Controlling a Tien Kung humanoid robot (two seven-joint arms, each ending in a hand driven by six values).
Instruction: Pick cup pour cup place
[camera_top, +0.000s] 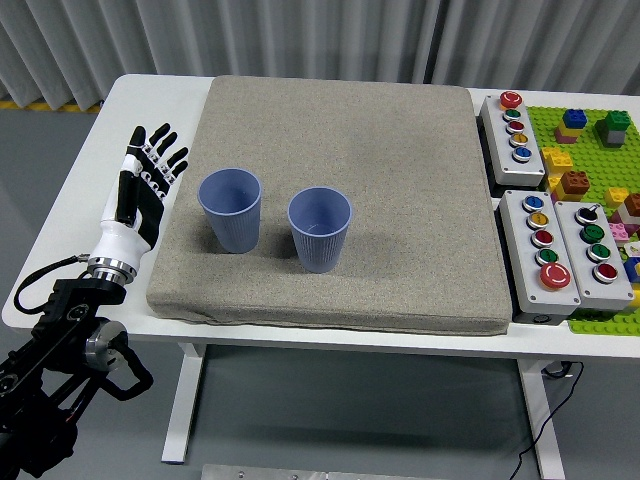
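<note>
You are looking down on a white table (100, 150) that fills most of the view, its near edge running along the lower part of the scene. Most of its top is covered by a large grey-beige pad (370, 170), roughly square, lying flat and reaching almost from the far edge to the near one.

To the right of the pad you have a green building-brick baseplate (590, 150) with coloured bricks standing on it, cut off by the right edge of the view. Between the pad and that plate sit three grey button boxes: one at the far right (512, 138) with a row of small coloured buttons, and two side by side nearer to you (540, 255) (597, 250), each with larger buttons, red ones among them.

On the left half of the pad stand the two cups for your task, both blue, ribbed, upright and open at the top. The left cup (231, 210) stands a little farther from you; the right cup (320, 229) is just beside it, slightly nearer – the two are close but not touching.

Your left hand (142, 190) – black and white – is over the bare table just left of the pad, fingers spread wide and pointing away from you, holding nothing and well clear of the left cup
</note>
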